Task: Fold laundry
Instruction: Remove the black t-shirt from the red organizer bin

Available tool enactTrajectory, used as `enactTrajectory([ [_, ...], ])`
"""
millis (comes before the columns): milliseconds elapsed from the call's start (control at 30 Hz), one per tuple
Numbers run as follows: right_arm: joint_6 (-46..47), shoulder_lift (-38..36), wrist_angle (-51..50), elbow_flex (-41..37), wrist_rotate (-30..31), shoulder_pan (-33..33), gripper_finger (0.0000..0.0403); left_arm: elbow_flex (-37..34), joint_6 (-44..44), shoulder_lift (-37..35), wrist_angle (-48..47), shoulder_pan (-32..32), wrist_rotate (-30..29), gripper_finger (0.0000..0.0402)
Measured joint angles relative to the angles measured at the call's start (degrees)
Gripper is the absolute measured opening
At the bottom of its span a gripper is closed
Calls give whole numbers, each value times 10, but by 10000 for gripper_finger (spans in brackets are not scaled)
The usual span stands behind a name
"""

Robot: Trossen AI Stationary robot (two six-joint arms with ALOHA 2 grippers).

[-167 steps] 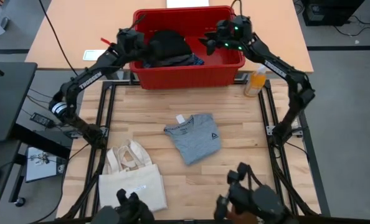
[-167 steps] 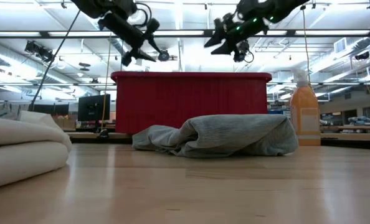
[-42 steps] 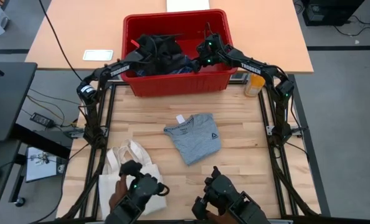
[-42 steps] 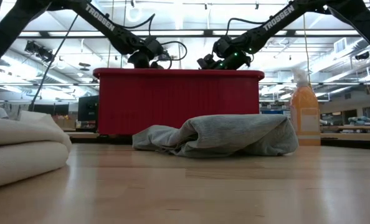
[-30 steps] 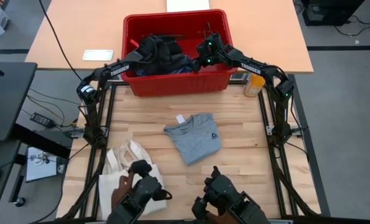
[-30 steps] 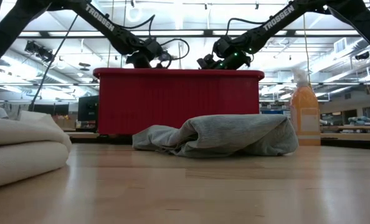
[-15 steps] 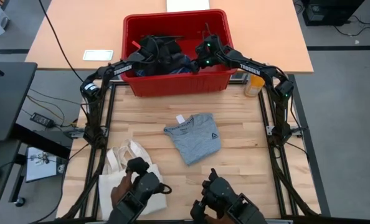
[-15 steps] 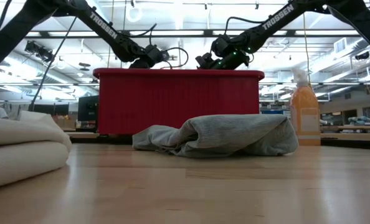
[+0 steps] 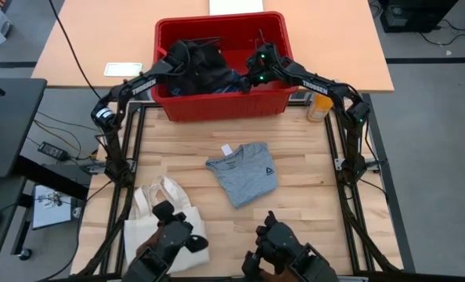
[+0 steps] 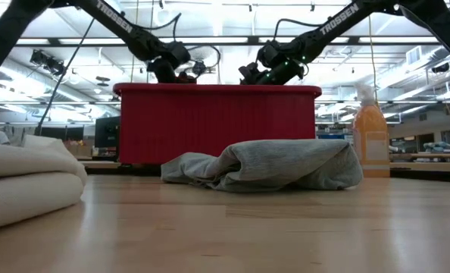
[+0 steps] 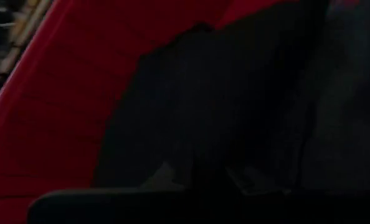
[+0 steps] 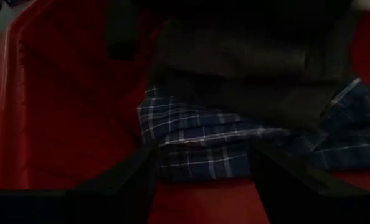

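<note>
A red bin (image 9: 221, 108) at the table's far edge holds black garments (image 9: 207, 61) and a blue-and-white plaid piece (image 12: 216, 140). My left gripper (image 9: 174, 56) is inside the bin's left part, close against a black garment (image 11: 222, 99) that fills its wrist view. My right gripper (image 12: 200, 165) is open and low in the bin's right part (image 9: 252, 74), with one finger on each side of a fold of the plaid piece. A folded light grey top (image 9: 244, 174) lies flat at the table's middle. My right gripper's open fingers (image 12: 135, 177) stand on either side of the plaid piece's near fold (image 12: 203, 155), which lies on the bin floor under a black garment. I cannot tell whether they touch it.
A cream tote bag (image 9: 166, 223) lies at the near left of the table. An orange bottle (image 9: 320, 102) stands just right of the bin. Two dark devices with hands (image 9: 283, 251) show at the near edge. Bare wood lies around the grey top.
My left gripper has moved down into the bin's left part. My right gripper has moved down into the bin's right part.
</note>
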Motion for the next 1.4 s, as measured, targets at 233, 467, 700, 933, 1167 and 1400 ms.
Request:
enactTrajectory([
  [233,-171,-30,22,0,15,1,249,0,-39,-48,-33,-5,96,26],
  [467,-323,-30,61,1,110,31,246,0,-75,-62,-36,-14,129,26],
  [700,-400,-29,66,1,201,74,268,1,-96,-69,-35,-31,152,27],
  [933,-412,-28,117,1,257,78,307,1,-108,-74,-12,-57,173,26],
  [1167,-410,-28,109,1,236,58,302,1,-108,-89,33,-63,179,26],
  [1400,-403,-28,109,1,207,54,284,1,-145,-96,65,-56,187,26],
])
